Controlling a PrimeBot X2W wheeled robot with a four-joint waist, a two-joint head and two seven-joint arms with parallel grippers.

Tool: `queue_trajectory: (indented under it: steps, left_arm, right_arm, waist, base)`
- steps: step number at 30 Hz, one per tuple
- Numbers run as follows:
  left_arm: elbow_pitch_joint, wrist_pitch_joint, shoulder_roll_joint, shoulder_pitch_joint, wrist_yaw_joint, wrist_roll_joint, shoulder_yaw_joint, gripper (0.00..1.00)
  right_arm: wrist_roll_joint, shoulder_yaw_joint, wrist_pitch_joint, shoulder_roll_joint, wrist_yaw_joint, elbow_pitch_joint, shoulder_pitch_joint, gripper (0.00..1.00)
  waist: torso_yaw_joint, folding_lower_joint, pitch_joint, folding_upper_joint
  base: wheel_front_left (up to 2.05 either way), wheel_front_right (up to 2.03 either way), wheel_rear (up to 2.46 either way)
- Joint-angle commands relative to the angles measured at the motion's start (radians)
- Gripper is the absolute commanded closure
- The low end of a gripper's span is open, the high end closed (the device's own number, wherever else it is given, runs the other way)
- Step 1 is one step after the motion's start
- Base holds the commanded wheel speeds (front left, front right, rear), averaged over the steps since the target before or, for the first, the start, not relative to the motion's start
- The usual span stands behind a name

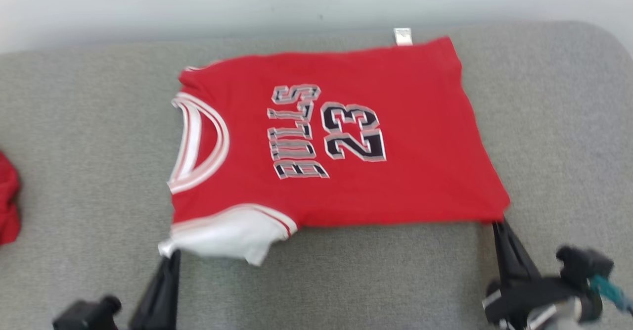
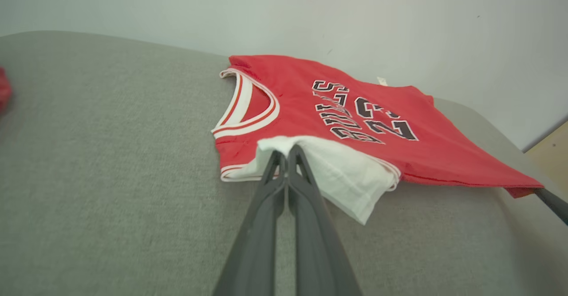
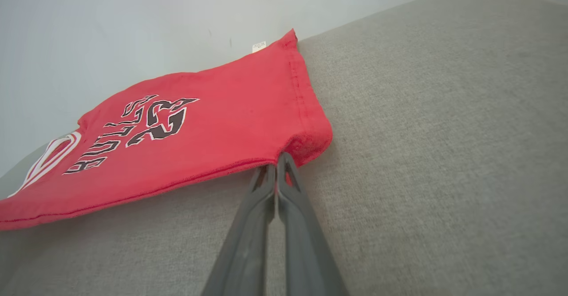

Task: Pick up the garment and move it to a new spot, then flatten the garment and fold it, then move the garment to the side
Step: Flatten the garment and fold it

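Both clamped. The left gripper (image 2: 287,155) was pinched shut on the white sleeve (image 2: 341,176) of the red jersey (image 1: 346,137), and the right gripper (image 3: 277,165) was pinched shut on the near hem corner. The jersey lay spread print-up on the grey cushion (image 1: 99,122), neckline toward the robot's left and hem toward its right, far edge close to the pale wall (image 1: 198,3). A white tag (image 1: 402,36) stuck out at the far hem corner. Another red cloth (image 1: 7,201) sat at the view's left edge, well apart.

The garment (image 1: 346,137) lies on the padded surface (image 1: 89,147), another cloth (image 1: 7,206) at its left.
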Motion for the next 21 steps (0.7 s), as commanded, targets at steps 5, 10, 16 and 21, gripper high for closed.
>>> queue_trajectory:
  steps: [5, 10, 16, 21]
  left_arm:
    - [-0.074, 0.105, 0.032, 0.152, 0.032, -0.047, -0.025, 1.0]
    - [-0.109, 0.186, 0.064, 0.225, 0.051, -0.072, -0.035, 1.0]
    - [-0.155, 0.266, 0.1, 0.277, 0.059, -0.101, -0.044, 1.0]
    - [-0.212, 0.339, 0.142, 0.329, 0.075, -0.116, -0.046, 1.0]
  right_arm:
    - [-0.025, -0.056, 0.039, 0.006, -0.001, -0.055, 0.168, 1.0]
    - [-0.056, -0.107, 0.089, 0.019, -0.001, -0.115, 0.292, 1.0]
    - [-0.082, -0.161, 0.145, 0.032, -0.001, -0.174, 0.392, 1.0]
    - [-0.117, -0.212, 0.195, 0.043, -0.001, -0.236, 0.459, 1.0]
  waist:
    - [0.043, 0.0004, -0.071, 0.0001]
    - [0.056, 0.0004, -0.094, 0.0001]
    - [0.068, 0.0004, -0.102, 0.0001]
    - [0.07, 0.0004, -0.106, 0.0001]
  base:
    - [0.0, 0.0, 0.0]
    - [0.0, 0.0, 0.0]
    - [0.0, 0.0, 0.0]
    - [0.0, 0.0, 0.0]
